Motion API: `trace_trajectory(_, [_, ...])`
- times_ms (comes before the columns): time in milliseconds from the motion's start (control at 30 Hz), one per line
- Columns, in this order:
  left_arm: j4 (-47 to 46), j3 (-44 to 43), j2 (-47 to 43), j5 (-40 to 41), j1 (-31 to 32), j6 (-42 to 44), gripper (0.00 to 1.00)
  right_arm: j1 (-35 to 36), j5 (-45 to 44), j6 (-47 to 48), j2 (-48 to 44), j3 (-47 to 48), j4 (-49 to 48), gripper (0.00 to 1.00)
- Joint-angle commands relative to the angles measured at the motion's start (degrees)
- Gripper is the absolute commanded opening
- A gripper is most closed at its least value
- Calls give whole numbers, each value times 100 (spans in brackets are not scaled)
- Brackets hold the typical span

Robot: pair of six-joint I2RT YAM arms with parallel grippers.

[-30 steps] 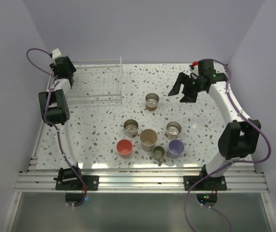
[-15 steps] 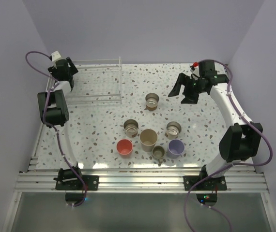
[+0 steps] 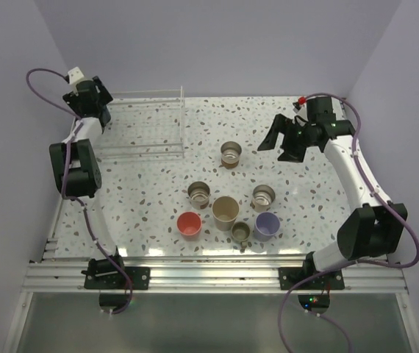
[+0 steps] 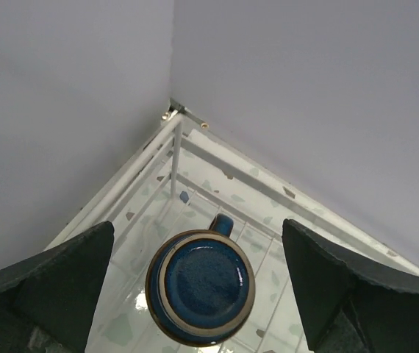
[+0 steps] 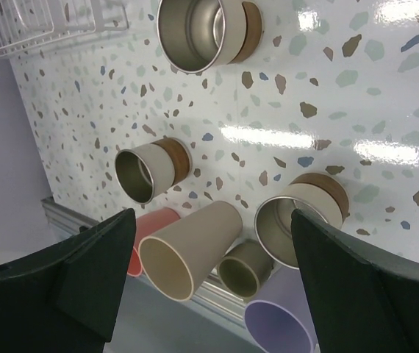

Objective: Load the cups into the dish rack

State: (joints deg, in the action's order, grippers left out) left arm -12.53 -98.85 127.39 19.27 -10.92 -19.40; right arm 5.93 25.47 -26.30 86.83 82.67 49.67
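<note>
A dark blue cup (image 4: 201, 287) with a handle sits upside down on the wires of the white dish rack (image 4: 176, 136), in its far left corner. My left gripper (image 4: 198, 246) hangs above it, open, with the fingers (image 4: 55, 287) well clear on both sides. In the top view the left gripper (image 3: 86, 101) covers that corner of the dish rack (image 3: 147, 125). My right gripper (image 3: 280, 143) is open and empty above the table's right side. Below it stand a beige cup (image 5: 187, 250), a red cup (image 5: 148, 234), an olive cup (image 5: 243, 269), a lavender cup (image 5: 283, 327) and three metal cups (image 5: 148, 170).
The loose cups cluster at the front middle of the speckled table (image 3: 151, 191): red (image 3: 189, 223), beige (image 3: 226, 210), olive (image 3: 240, 232), lavender (image 3: 267, 225), metal ones (image 3: 199, 193) (image 3: 263, 195). One metal cup (image 3: 230, 154) stands alone just right of the rack. Walls close off the left, back and right.
My left gripper went from partly open to wide open, letting go of the dark blue cup in the rack, and drew back up toward the far left corner. The right arm shifted slightly right.
</note>
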Motion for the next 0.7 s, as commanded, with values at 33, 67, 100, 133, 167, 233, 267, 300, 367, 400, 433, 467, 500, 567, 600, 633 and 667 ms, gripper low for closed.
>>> trace_trajectory(33, [145,163,-1040,-1,-86,-432,98,-22,10,-33,-315,-199,-133,90])
trace_trajectory(67, [129,277,-1189,-132,-77,-546,96,-13,1,-33,-324,-225,-124,90])
trace_trajectory(100, [85,426,-1539,-395,-95,-661,94,13,-7,-15,-359,-251,-124,90])
trace_trajectory(133, [-63,593,-1733,-528,-86,-940,93,39,-16,-6,-377,-260,-124,90])
trace_trajectory(167, [-178,986,-2118,-660,-86,-1091,91,83,-51,20,-377,-243,-116,90])
trace_trajectory(233, [-451,1549,-2489,-1038,-77,-1495,90,293,-121,64,-351,-59,-63,90])
trace_trajectory(267, [-495,1701,-2831,-1143,-86,-1610,90,399,-156,81,-307,46,-37,91])
trace_trajectory(300, [-539,1841,-2991,-1318,-86,-1698,90,635,-244,116,-272,299,33,91])
trace_trajectory(367, [-662,2220,-3403,-1530,-86,-1804,90,908,-402,266,-105,599,174,91])
trace_trajectory(400, [-706,2325,-3527,-1679,-77,-1787,90,1179,-481,310,-44,749,314,91])
trace_trajectory(433, [-680,2465,-3633,-1750,-86,-1700,89,1286,-560,371,70,976,359,91])
trace_trajectory(467, [-610,2510,-3834,-1803,-86,-1638,88,1366,-570,380,106,1048,385,91])
trace_trajectory(500, [-505,2546,-3940,-1873,-86,-1585,88,1480,-587,380,132,1084,368,91])
trace_trajectory(567, [-128,2642,-4256,-1900,-95,-1427,89,1507,-631,319,220,1137,316,91])
trace_trajectory(600, [-39,2695,-4362,-2109,-95,-1366,89,1516,-675,302,264,1163,280,91])
trace_trajectory(633, [92,2774,-4485,-2146,-86,-1243,89,1516,-719,284,326,1276,306,91])
trace_trajectory(667, [172,2914,-4713,-2155,-95,-1198,90,1525,-841,310,552,1382,350,91])
